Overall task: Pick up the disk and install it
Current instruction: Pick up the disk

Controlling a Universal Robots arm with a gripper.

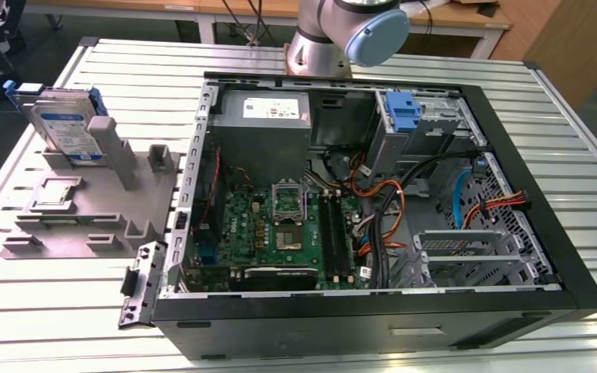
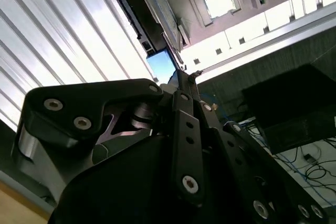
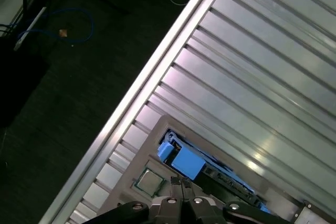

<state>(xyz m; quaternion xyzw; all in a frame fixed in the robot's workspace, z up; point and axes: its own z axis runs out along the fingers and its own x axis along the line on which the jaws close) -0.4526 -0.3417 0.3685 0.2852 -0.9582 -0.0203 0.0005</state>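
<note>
Ribbed metal table, with dark floor and a loose blue cable beside it. Open computer case mid-table, arm base at its 12 o'clock in the exterior view. Grey stand at 9 o'clock holds the disk upright (blue frame on top). Gripper points toward the disk, apart from it, clenched on nothing.
</note>
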